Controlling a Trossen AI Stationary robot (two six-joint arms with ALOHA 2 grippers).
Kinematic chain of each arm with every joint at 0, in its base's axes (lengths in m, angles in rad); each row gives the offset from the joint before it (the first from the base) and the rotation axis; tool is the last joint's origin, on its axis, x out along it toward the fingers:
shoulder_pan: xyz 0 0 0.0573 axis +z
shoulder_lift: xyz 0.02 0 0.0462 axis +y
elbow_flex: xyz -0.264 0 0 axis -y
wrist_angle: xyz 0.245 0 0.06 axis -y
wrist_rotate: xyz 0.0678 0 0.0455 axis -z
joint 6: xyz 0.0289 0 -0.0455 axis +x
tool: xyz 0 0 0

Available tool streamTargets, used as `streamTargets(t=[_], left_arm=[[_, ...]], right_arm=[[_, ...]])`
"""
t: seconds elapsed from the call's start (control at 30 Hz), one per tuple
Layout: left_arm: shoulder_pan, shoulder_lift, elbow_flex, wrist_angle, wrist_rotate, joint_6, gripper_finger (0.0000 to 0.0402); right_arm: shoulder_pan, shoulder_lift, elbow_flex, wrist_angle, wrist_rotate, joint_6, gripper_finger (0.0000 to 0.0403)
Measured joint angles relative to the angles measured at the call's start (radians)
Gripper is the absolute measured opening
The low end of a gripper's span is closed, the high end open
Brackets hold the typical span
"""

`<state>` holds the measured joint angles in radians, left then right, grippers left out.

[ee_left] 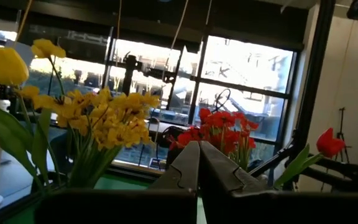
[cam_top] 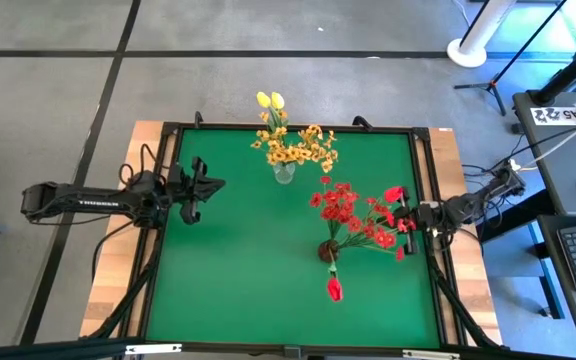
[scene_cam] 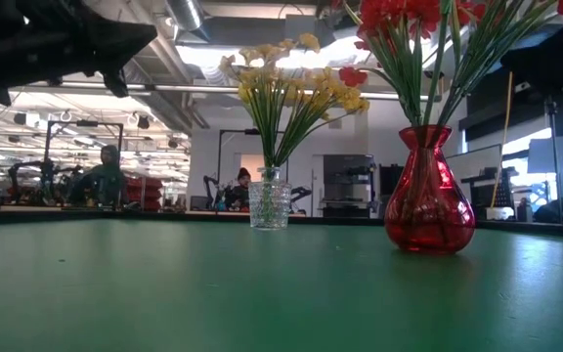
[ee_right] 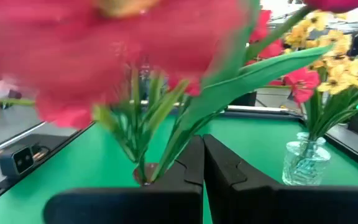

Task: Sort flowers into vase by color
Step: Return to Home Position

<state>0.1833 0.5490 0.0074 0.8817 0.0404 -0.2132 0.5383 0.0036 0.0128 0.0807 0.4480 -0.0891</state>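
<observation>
Green table (cam_top: 238,270) flanked by level left arm (cam_top: 98,200) and right arm (cam_top: 463,208), jaws closed.

Overhead and table-level views share the red vase (scene_cam: 429,205).

Both arms are matte black. The left arm (cam_top: 88,201) is a long slim tube with pale lettering (cam_top: 98,203) along its side, thickening into chunky joint housings near the left gripper (cam_top: 210,187), while the right arm (cam_top: 468,205) is made of shorter, knobbly segments. Black cables (cam_top: 118,290) trail from their bases, and up close the fingers (ee_left: 185,171) are flat dark blades with small stepped notches on their inner edges, mounted on a broad black crossbar (ee_left: 123,208).
</observation>
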Motion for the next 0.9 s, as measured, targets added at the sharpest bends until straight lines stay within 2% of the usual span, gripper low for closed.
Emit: streamTargets(t=[0.43,0.7,0.9], left_arm=[[0.0,0.001,0.0,-0.038,0.033,0.037,0.0],[0.006,-0.026,0.0,-0.093,0.033,0.066,0.0],[0.043,-0.112,0.0,-0.211,0.039,0.059,0.0]], right_arm=[[-0.285,0.0,-0.002,-0.043,-0.373,-0.007,0.0],[-0.48,0.0,-0.003,-0.061,-0.445,-0.007,0.0],[-0.541,0.0,-0.004,-0.063,-0.449,0.038,0.0]])
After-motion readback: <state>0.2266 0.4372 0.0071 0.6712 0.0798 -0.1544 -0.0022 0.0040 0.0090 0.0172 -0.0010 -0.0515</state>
